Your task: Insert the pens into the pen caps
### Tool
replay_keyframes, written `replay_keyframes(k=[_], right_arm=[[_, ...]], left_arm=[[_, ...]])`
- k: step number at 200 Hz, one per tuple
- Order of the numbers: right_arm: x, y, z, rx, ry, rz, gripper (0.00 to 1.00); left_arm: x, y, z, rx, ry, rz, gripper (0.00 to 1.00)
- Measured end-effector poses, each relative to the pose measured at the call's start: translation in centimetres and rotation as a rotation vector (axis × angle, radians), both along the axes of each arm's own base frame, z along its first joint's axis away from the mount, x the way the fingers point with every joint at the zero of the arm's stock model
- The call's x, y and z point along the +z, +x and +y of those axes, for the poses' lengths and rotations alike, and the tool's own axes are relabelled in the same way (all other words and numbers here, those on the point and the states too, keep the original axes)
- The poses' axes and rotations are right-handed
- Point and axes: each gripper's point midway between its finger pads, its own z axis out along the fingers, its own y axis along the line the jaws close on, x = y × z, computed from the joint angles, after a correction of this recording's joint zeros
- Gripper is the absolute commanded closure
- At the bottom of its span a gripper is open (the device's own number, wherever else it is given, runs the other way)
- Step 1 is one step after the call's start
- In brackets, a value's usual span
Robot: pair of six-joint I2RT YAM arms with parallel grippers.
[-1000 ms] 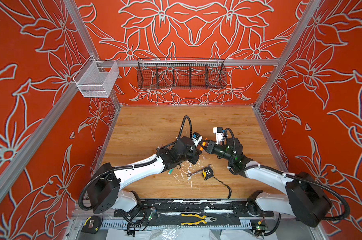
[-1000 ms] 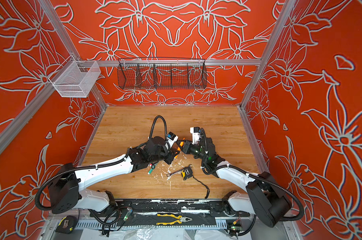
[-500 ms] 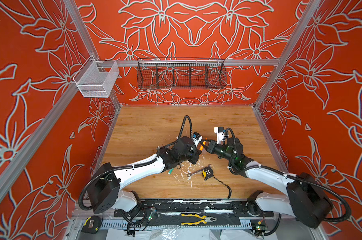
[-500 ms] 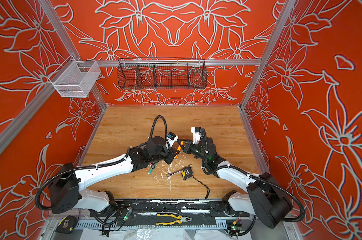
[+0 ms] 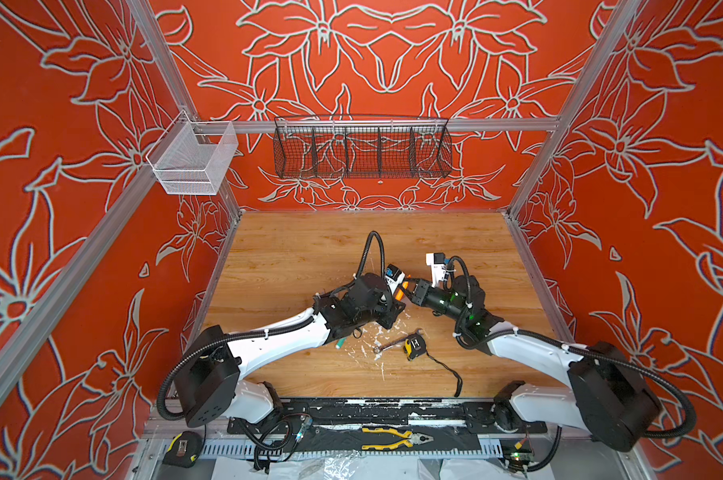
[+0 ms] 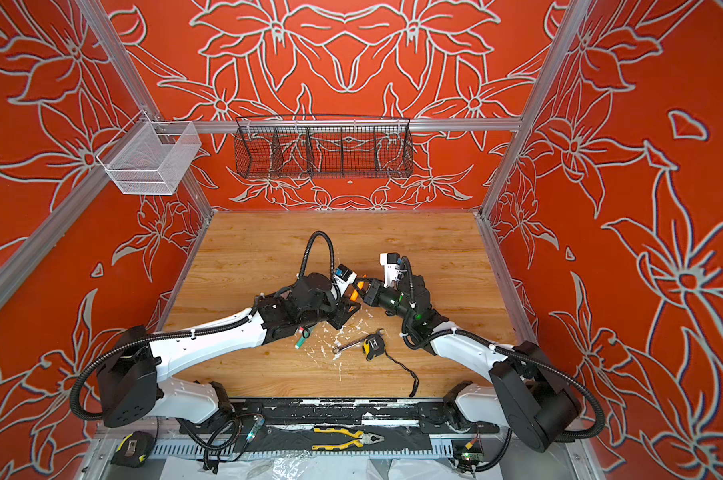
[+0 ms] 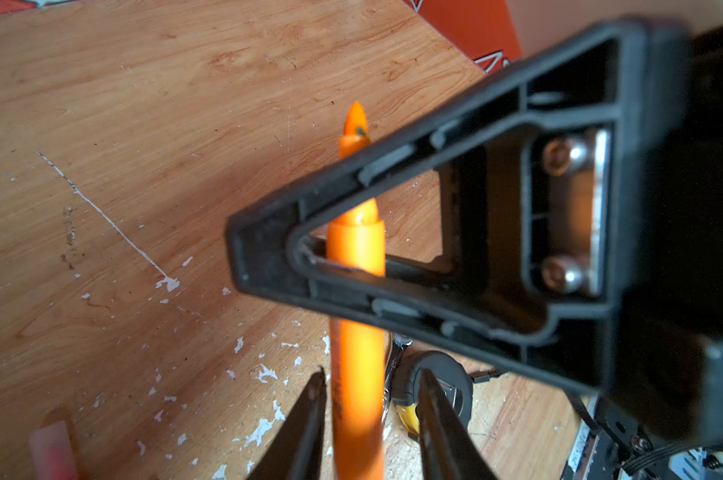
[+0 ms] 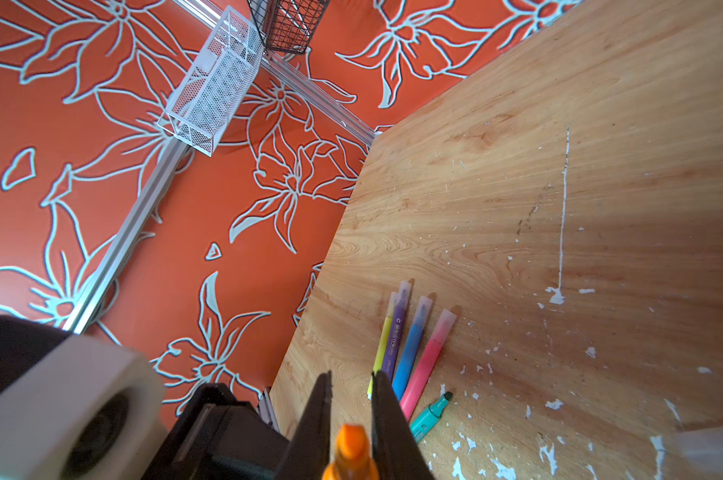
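The orange pen (image 7: 356, 249) hangs above the table's middle, between the two arms. The right gripper (image 8: 353, 374) is closed on its front part, just behind the nib. The left gripper (image 7: 372, 372) stands a little open around the barrel, with a thin gap on each side, so it holds nothing. The danger, I think, is that one narrow pinch near the end carries the whole pen, so the long barrel may swing down or slip out. This grip also sits where a cap must go. The green pen (image 5: 340, 343) lies uncapped at about seven o'clock from there, the wrench (image 5: 391, 344) and tape measure (image 5: 413, 345) at six. The table (image 5: 309, 249) is pale wood with white paint flecks. Orange flowered walls stand around; a black wire basket (image 5: 361, 151) hangs at twelve o'clock, a white mesh basket (image 5: 191, 162) at ten
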Motion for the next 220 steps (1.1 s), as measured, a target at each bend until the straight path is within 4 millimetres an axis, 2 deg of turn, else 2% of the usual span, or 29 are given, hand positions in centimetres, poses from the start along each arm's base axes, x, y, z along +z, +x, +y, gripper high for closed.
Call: replay_keyframes(k=[15,50,70,92,101,125,142,159,181,202,220], right_arm=[[-0.4,0.1,0.3,0.01,0.017,0.016,0.97],[-1.1,0.1,0.5,0.02,0.045,0.037,0.98],[-1.6,0.1,0.5,0.019,0.043,0.047,0.96],[-1.7,0.1,0.5,0.018,0.041,0.05,0.67],[-1.6,0.0,0.5,0.018,0.044,0.058,0.58],[-1.7,-0.2,-0.1,-0.006,-0.01,0.065,0.47],[-1.5,0.3,-1.4,-0.09,-0.093,0.089,0.42],[-1.1,1.1,-3.4,-0.203,-0.182,0.118,0.45],[-1.5,2.1,-5.6,-0.326,-0.301,0.164,0.56],[-4.0,2.8,-6.6,-0.375,-0.433,0.245,0.61],[-6.8,3.4,-7.1,-0.392,-0.555,0.336,0.68]], left_arm=[[0.1,0.1,0.0,0.002,-0.002,-0.003,0.68],[-0.6,0.8,0.7,0.041,0.025,-0.008,1.0],[-1.0,0.8,0.7,0.049,0.035,-0.001,1.0],[-1.1,0.8,0.7,0.052,0.037,0.001,1.0],[-1.1,0.9,0.7,0.055,0.037,-0.002,1.0],[-1.1,1.2,1.0,0.078,0.043,-0.009,1.0],[-1.0,1.8,1.8,0.124,0.044,-0.013,1.0],[-1.1,2.8,3.5,0.204,0.039,-0.008,1.0],[-1.2,4.7,7.4,0.37,0.034,-0.002,1.0],[-1.6,5.6,10.7,0.495,0.036,0.01,1.0],[-1.7,5.4,11.8,0.528,0.027,0.009,1.0]])
